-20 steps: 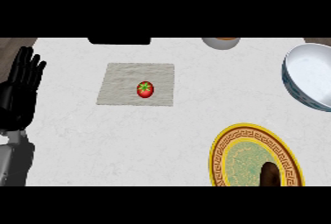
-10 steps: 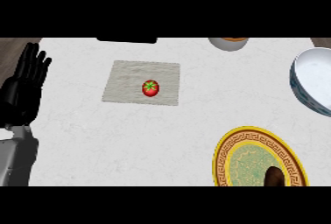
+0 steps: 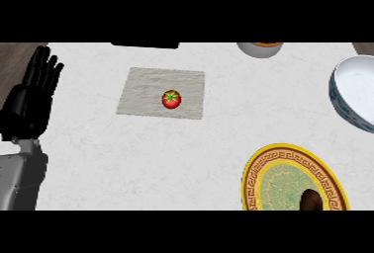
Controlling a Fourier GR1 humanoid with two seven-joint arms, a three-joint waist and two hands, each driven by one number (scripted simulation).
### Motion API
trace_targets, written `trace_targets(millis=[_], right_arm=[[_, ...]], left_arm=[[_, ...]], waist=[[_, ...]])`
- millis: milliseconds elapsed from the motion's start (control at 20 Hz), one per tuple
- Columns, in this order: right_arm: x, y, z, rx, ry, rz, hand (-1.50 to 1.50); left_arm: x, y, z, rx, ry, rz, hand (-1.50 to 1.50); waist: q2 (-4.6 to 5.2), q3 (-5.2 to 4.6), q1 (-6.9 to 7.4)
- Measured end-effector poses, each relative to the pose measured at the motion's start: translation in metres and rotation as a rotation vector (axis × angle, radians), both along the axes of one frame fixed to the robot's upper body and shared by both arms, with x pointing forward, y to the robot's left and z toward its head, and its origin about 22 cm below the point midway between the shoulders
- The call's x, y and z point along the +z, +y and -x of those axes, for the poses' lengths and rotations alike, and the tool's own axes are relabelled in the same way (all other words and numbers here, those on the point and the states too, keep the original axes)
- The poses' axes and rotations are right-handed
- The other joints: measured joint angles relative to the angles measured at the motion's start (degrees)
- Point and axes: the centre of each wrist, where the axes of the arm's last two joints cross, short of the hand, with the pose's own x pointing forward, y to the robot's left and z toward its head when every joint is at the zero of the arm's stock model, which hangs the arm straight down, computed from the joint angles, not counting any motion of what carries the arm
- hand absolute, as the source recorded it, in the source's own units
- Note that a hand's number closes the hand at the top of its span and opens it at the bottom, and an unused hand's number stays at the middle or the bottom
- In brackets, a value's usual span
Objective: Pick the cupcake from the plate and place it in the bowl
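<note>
A yellow-rimmed patterned plate lies at the lower right of the head view. On it, at the picture's lower edge, a dark brown cupcake shows only in part. A large white bowl with a blue rim sits at the right edge, cut off by the frame. My left hand rests open at the far left, fingers straight and pointing up, far from the plate and bowl. My right hand does not show.
A red tomato lies on a grey cloth mat in the upper middle. A small bowl with orange contents stands at the top edge. A dark flat object sits at the top left of centre.
The whole view has shifted: the mat, tomato, plate and bowl have slid right and down in the picture. The left hand stays open at the left edge.
</note>
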Motion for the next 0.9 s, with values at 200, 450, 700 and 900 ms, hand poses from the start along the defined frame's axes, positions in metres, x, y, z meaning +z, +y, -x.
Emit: trace_targets(millis=[200,450,700,900], right_arm=[[-0.023,0.023,-0.035,0.061,0.066,-0.011,1.5],[-0.066,0.049,-0.068,0.095,0.111,0.007,1.5],[-0.104,0.067,-0.088,0.046,0.158,0.033,1.5],[-0.129,0.077,-0.097,-0.019,0.206,-0.03,-1.5]], left_arm=[[0.0,0.005,-0.001,0.02,0.003,-0.003,0.0],[-0.002,0.011,0.004,0.032,0.002,-0.002,0.0],[-0.003,0.012,0.004,0.035,0.003,-0.004,0.0],[-0.003,0.013,0.006,0.034,-0.001,0.002,0.0]], waist=[[-0.18,-0.02,-0.92],[-0.26,0.01,-1.41],[-0.15,0.03,-1.59],[-0.05,0.07,-1.44]])
